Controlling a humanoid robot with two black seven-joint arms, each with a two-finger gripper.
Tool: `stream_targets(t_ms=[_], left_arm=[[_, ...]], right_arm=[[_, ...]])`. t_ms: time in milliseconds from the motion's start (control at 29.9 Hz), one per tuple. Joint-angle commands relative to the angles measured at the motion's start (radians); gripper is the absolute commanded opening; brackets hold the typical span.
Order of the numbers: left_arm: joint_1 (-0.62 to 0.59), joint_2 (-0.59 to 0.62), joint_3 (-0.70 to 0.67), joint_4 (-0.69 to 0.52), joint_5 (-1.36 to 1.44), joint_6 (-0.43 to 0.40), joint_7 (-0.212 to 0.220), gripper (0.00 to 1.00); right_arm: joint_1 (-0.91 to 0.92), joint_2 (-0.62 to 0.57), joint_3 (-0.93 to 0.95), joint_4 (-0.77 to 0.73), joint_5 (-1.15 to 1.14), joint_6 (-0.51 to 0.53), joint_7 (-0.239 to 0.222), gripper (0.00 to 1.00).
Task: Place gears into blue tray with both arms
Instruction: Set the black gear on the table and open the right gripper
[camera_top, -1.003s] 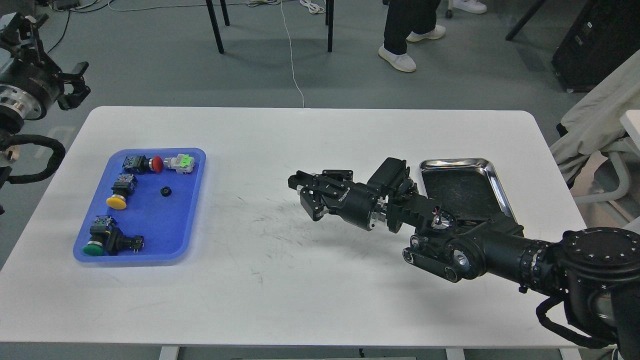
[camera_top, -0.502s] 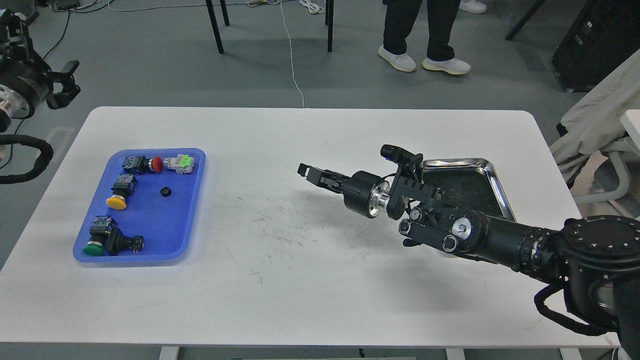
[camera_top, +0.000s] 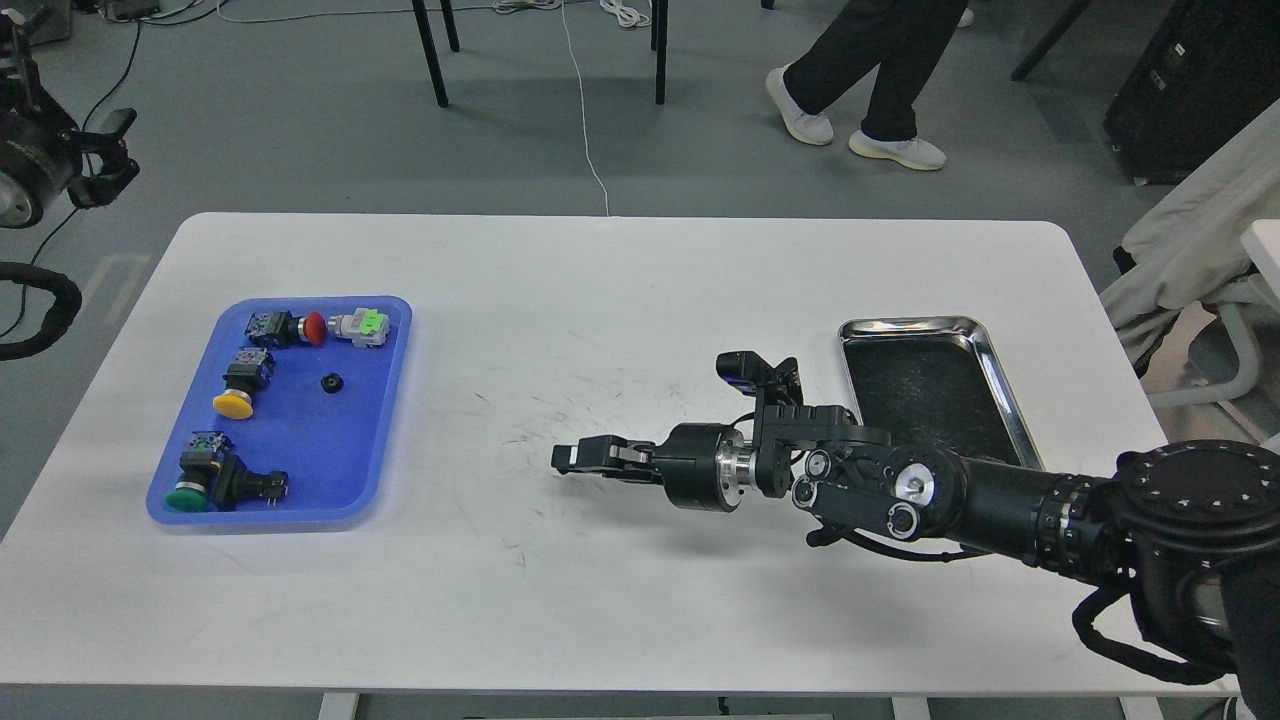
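One small black gear lies in the middle of the blue tray at the table's left. My right arm reaches in from the lower right, and my right gripper hovers low over the bare tabletop near the centre, well right of the tray. Its fingers point left and show side-on as one dark bar, so their gap and anything between them is hidden. My left gripper is off the table at the far upper left, with its two prongs apart and nothing between them.
Several push-button switches with red, yellow and green caps lie along the blue tray's left and far sides. A shiny steel tray sits at the right, behind my right forearm. A person walks beyond the table.
My right gripper swung toward the near side and left, dropping lower over the table, and its wrist rolled. My left gripper drew back further up and left. The gear stayed put.
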Motion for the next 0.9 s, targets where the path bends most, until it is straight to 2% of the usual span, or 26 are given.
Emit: stream_targets(t_ms=[0, 234, 635, 736, 802, 869], left_arm=[[0.000, 0.001, 0.000, 0.000, 0.000, 0.000, 0.000, 0.99], [0.000, -0.001, 0.000, 0.000, 0.000, 0.000, -0.002, 0.99], [0.000, -0.001, 0.000, 0.000, 0.000, 0.000, -0.002, 0.99], [0.000, -0.002, 0.000, 0.000, 0.000, 0.000, -0.002, 0.99], [0.000, -0.002, 0.000, 0.000, 0.000, 0.000, -0.002, 0.99], [0.000, -0.002, 0.000, 0.000, 0.000, 0.000, -0.002, 0.99]], right_arm=[[0.001, 0.000, -0.010, 0.011, -0.088, -0.006, 0.000, 0.02], [0.003, 0.000, -0.010, 0.005, -0.188, -0.030, 0.000, 0.02], [0.016, 0.000, -0.009, 0.000, -0.189, -0.075, 0.000, 0.04], [0.015, 0.000, -0.005, 0.000, -0.188, -0.084, 0.000, 0.11], [0.015, 0.000, -0.005, -0.003, -0.179, -0.104, 0.000, 0.26], [0.015, 0.000, 0.001, -0.003, -0.173, -0.121, 0.000, 0.45]])
